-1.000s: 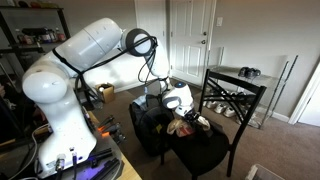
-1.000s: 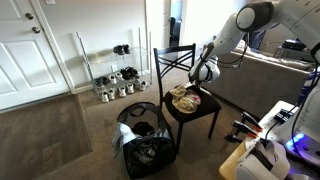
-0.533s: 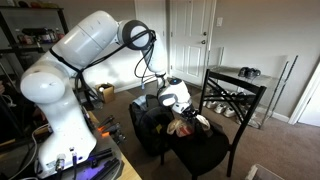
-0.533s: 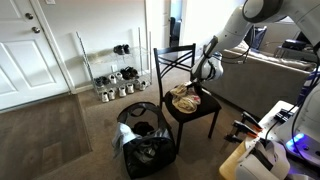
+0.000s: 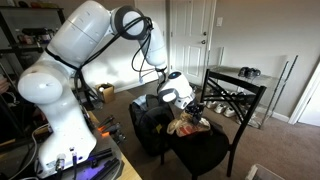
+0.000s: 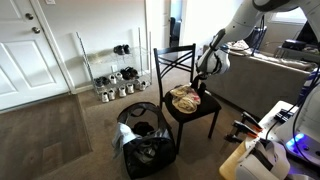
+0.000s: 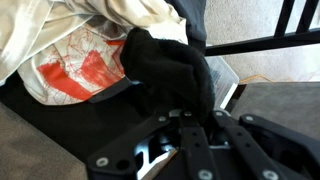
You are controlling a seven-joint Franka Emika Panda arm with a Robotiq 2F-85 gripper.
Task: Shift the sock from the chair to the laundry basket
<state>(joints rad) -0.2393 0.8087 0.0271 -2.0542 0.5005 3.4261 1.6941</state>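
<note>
Pinching black sock (image 7: 170, 62) in my closed gripper (image 7: 178, 100), above white-red cloth heap (image 7: 75, 55) on chair (image 5: 210, 148); basket (image 5: 146, 132) beside chair, rack (image 6: 115, 75) behind.

Soft indoor daylight, mild shadows, low resolution, wrist view slightly blurred

**Cloth, painted metal, glossy plastic**

Matt black knitted cloth on the sock (image 7: 170, 65); dull black finish on the fingers (image 7: 116, 93); creased pale cloth (image 7: 60, 30) with a red print; black painted metal frame and dark padded seat on the chair (image 5: 205, 150); soft black fabric on the laundry basket (image 6: 143, 150); smooth glossy white plastic on the arm (image 5: 85, 35).
</note>
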